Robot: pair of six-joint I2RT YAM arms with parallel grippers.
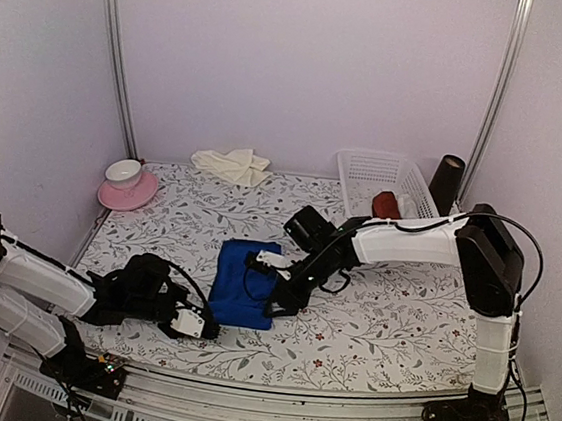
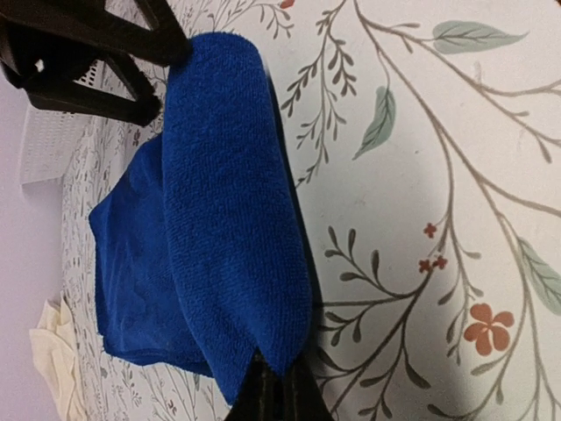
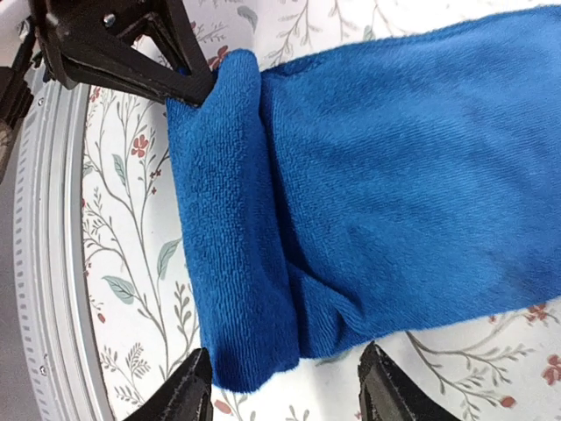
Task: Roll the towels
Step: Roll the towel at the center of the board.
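table (image 1: 389, 332): white floral-print top, fills lower half of top view
blue towel (image 1: 243, 282): centre of frame, flat on table, near edge rolled over
cream towel (image 1: 231, 165): crumpled, upper middle, by back wall
saucer (image 1: 111, 199): pink, upper left of table
basket (image 1: 366, 169): white mesh, upper right
dark cylinder (image 1: 447, 183): upright, just right of basket

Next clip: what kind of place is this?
Probably a lab test booth staged as a home table: plain walls with metal posts, a floral tablecloth, and props like a cup on a saucer, a white basket and a blue towel.
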